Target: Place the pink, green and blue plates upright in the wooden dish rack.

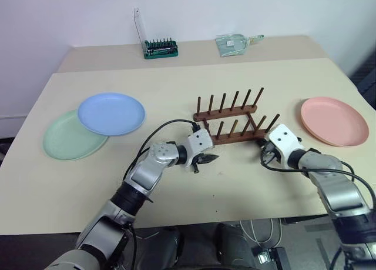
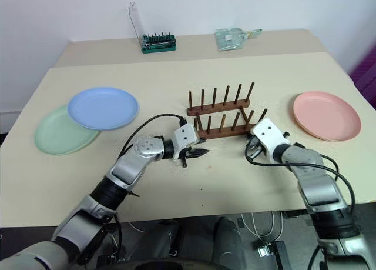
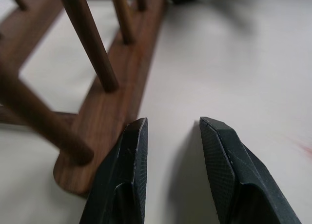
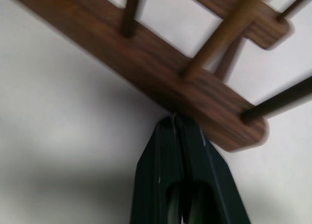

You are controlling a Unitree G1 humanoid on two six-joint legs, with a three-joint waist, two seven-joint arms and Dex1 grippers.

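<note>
Nearest the robot, both grippers sit low over the beige table [image 1: 247, 182] at the near rail of the wooden dish rack [image 1: 232, 117]. The left gripper [image 3: 170, 136] is at the rail's left end with its fingers parted by a modest gap and nothing between them — one fingertip is just beside the rounded end of the rail. The right gripper [image 4: 179, 124] is at the rail's right end, its two black fingers pressed flat together on nothing, tips touching or all but touching the rail's near edge.

The left arm reaches forward and inward, forearm slanting toward the rack, wrist angled down. The right arm comes in from the right side, bent at the elbow, gripper aimed down and leftward at the rack.

The rack stands mid-table, empty, its pegs upright in two rows. To its right, well apart, lies the pink plate [image 1: 334, 120], flat. On the left side the blue plate [image 1: 111, 113] lies flat and overlaps the far right edge of the green plate [image 1: 66, 140].

Farther back, near the wall — a green bit holder [image 1: 160, 47] with its clear lid raised, and a clear plastic packet [image 1: 234, 43].
</note>
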